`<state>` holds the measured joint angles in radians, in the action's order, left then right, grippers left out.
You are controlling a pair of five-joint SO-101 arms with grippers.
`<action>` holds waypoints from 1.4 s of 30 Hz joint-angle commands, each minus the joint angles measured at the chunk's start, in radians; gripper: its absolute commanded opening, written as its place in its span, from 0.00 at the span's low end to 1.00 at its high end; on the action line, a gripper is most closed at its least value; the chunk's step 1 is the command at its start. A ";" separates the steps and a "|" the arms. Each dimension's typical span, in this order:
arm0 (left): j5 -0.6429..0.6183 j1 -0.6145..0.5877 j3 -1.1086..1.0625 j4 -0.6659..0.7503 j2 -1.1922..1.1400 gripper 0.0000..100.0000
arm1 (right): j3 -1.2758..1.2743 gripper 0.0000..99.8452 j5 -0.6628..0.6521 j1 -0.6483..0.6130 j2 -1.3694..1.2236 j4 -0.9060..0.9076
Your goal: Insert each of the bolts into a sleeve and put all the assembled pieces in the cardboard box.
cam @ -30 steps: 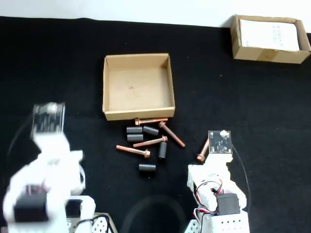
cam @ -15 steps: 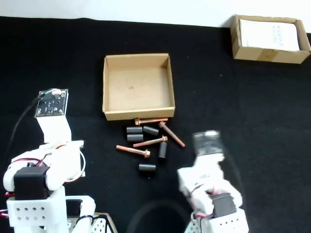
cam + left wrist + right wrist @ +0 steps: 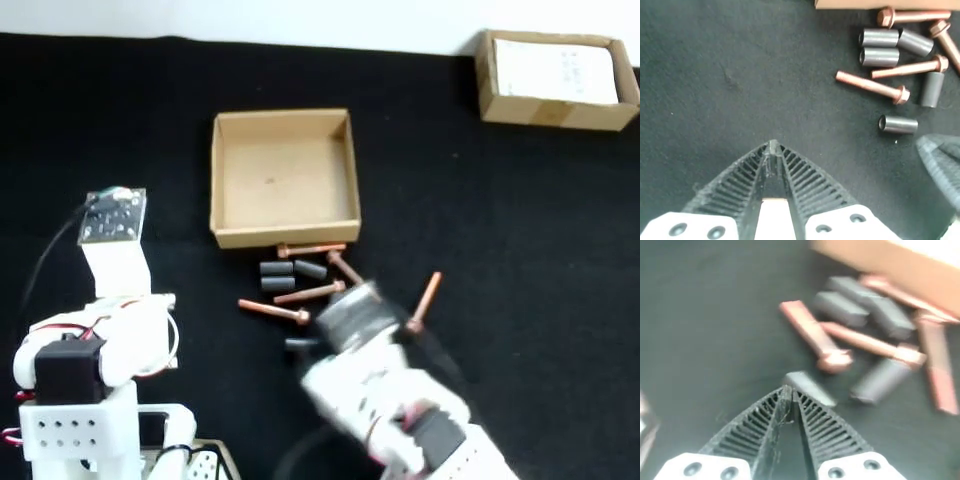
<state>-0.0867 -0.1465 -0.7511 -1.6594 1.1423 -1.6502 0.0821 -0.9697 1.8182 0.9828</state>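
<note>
The ridged black left gripper [image 3: 772, 150] is clenched on nothing above matte black cloth [image 3: 520, 250]. Next comes a square, open cardboard box [image 3: 284, 236]. Slim copper bolts [image 3: 275, 311] and stubby dark grey sleeves [image 3: 276, 268] lie loose just before its front wall. The right gripper [image 3: 788, 392], also clenched, hovers beside one sleeve. A lone bolt [image 3: 427, 298] lies apart, rightward.

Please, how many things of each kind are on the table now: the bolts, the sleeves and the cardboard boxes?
Copper bolts: 5
Dark grey sleeves: 5
Cardboard boxes: 2
Total: 12
</note>
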 commanded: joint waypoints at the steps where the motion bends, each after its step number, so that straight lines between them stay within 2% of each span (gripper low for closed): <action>1: 0.000 0.015 -0.021 0.006 -0.002 0.01 | 0.107 0.01 0.008 -0.101 -0.012 -0.016; 7: 0.002 0.013 -0.039 0.006 -0.002 0.01 | 0.306 0.01 0.008 -0.171 -0.171 -0.015; 17: 0.000 0.013 -0.012 0.000 -0.001 0.01 | 0.341 0.01 0.008 -0.203 -0.331 -0.061; 19: 0.000 0.013 0.015 0.002 -0.001 0.01 | 0.358 0.01 0.003 -0.188 -0.343 -0.038; 22: -0.060 0.013 0.031 0.000 -0.001 0.01 | 0.407 0.01 -0.009 -0.074 -0.358 0.053; 24: -0.126 0.015 0.028 -0.002 -0.005 0.01 | 0.447 0.01 -0.163 0.038 -0.392 0.035; 28: -0.146 0.016 -0.024 -0.002 -0.005 0.01 | 0.486 0.01 -0.738 0.346 -0.476 -0.148; 30: -0.146 0.016 -0.058 0.003 -0.004 0.01 | 0.487 0.01 -0.878 0.463 -0.495 -0.243; 34: -0.146 0.016 -0.108 0.008 -0.002 0.01 | 0.489 0.01 -0.821 0.613 -0.552 -0.351; 36: -0.147 0.016 -0.117 0.026 -0.002 0.01 | 0.507 0.01 -0.680 0.641 -0.605 -0.317; 39: -0.149 0.015 -0.127 0.043 -0.002 0.01 | 0.624 0.01 -0.431 0.659 -0.725 -0.104; 42: -0.149 0.015 -0.130 0.049 -0.002 0.01 | 0.788 0.01 -0.212 0.596 -0.895 0.088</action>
<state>-0.2294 -0.1465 -0.8815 -1.6272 1.1331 -1.0319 -0.3399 -0.3360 1.0587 0.9030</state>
